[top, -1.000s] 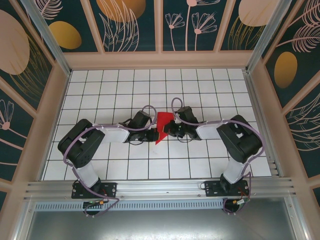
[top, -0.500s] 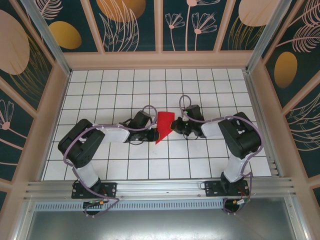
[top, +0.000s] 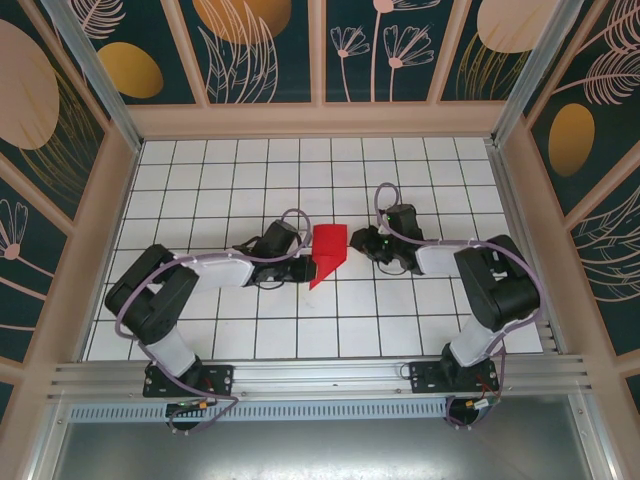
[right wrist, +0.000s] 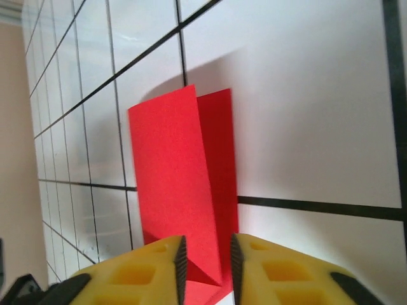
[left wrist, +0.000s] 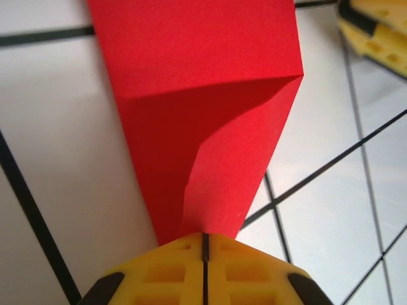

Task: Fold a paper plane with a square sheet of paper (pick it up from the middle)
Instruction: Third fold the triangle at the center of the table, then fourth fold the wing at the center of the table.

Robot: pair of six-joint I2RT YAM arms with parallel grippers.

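Table (top: 200, 330): white with black grid lines, under both arms.
Red paper (top: 327, 250): folded into a layered shape that tapers to a point, mid-table between the two pincers.
Left pincer (left wrist: 205, 240): pressed together, pinching the paper's narrow end.
Right pincer (right wrist: 208, 254): slightly spread at the paper's opposite edge, red showing in the gap.

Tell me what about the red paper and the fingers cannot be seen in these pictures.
1. Left wrist view: the red paper is cut off by the top edge; its near tip is hidden behind the shut left fingers.
2. Right wrist view: the paper runs off the bottom edge between the right fingers; whether they press it cannot be told.
3. Top view: the paper's layers are too small to count.
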